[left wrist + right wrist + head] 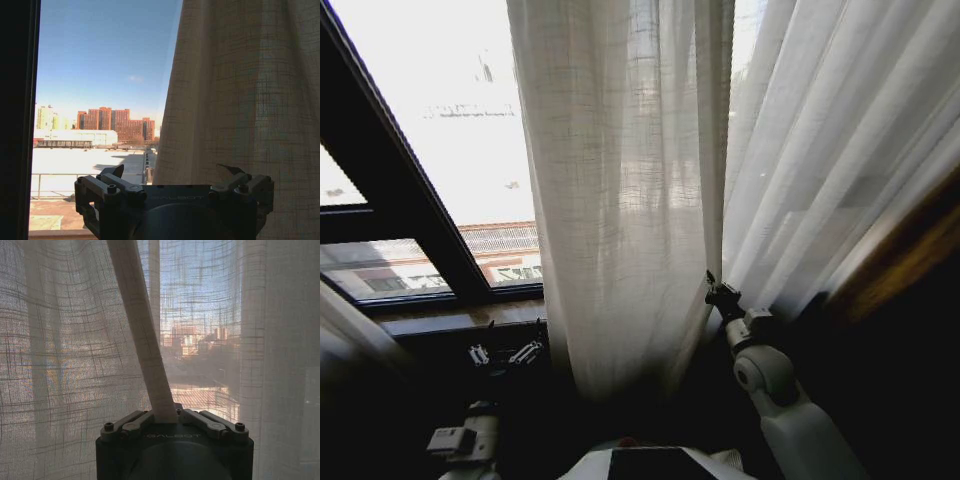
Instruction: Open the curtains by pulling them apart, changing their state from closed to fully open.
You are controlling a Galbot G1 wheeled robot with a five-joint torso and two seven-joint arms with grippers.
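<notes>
Right hand point(712, 287) raised, clenching curtains point(620, 200); left hand point(503, 353) low, released.

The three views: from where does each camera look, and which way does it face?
Head view: on the head, facing forward and down at the window; both arms show, the right gripper on the curtains.
Left wrist view: behind the open left gripper, facing the glass and city.
Right wrist view: behind the right gripper, shut on a fold.
All share the curtains.
</notes>
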